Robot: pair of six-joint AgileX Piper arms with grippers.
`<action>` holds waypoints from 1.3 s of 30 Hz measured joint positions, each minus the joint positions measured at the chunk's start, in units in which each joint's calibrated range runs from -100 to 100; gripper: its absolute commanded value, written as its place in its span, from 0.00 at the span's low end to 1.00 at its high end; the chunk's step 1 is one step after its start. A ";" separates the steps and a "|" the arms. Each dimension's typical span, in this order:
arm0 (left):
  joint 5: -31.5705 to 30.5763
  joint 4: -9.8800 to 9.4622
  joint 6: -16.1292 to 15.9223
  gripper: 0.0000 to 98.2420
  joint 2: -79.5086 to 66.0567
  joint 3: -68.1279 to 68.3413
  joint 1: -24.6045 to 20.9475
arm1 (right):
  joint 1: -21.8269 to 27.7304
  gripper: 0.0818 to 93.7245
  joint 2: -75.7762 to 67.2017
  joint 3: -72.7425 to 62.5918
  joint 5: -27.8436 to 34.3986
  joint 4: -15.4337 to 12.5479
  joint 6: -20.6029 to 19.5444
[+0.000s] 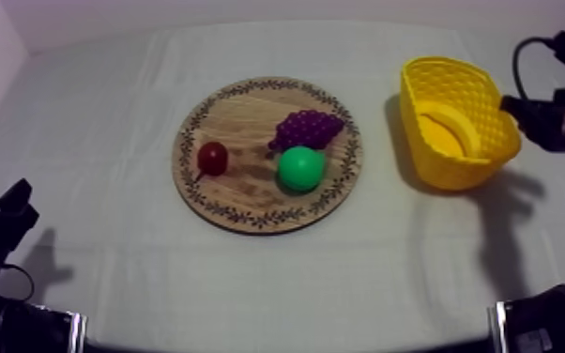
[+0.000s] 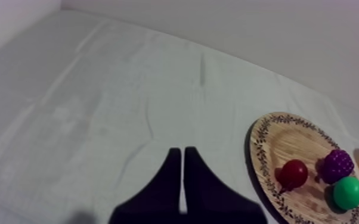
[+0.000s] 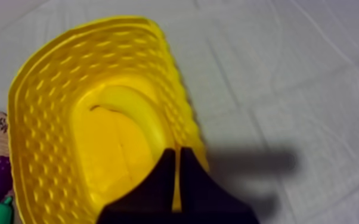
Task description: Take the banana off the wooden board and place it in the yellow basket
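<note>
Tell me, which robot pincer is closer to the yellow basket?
Right. The right pincer hangs at the rim of the yellow basket. The left pincer sits far off at the other side, beyond the wooden board.

Bright, even light; soft shadows

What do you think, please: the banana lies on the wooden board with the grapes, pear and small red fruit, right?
Not quite: the banana lies in the yellow basket, as the right wrist view shows; the grapes, pear and small red fruit are on the wooden board.
</note>
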 measured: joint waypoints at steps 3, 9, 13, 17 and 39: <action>0.00 0.00 0.00 0.00 0.00 0.00 0.00 | 0.87 0.01 -6.87 5.63 -1.26 0.15 -0.10; 0.00 0.00 0.00 0.00 0.00 0.00 0.00 | 1.95 0.01 -19.17 16.27 -1.46 -2.94 3.37; 0.00 0.00 0.00 0.00 0.00 0.00 0.00 | 2.88 0.01 -26.57 21.29 -1.20 -7.18 7.50; 0.00 0.00 0.00 0.00 0.00 0.00 0.00 | 3.19 0.01 -32.58 24.28 -0.47 -12.85 12.71; 0.00 0.00 0.00 0.00 0.00 0.00 0.00 | 7.20 0.01 -61.99 26.91 13.81 -36.17 38.10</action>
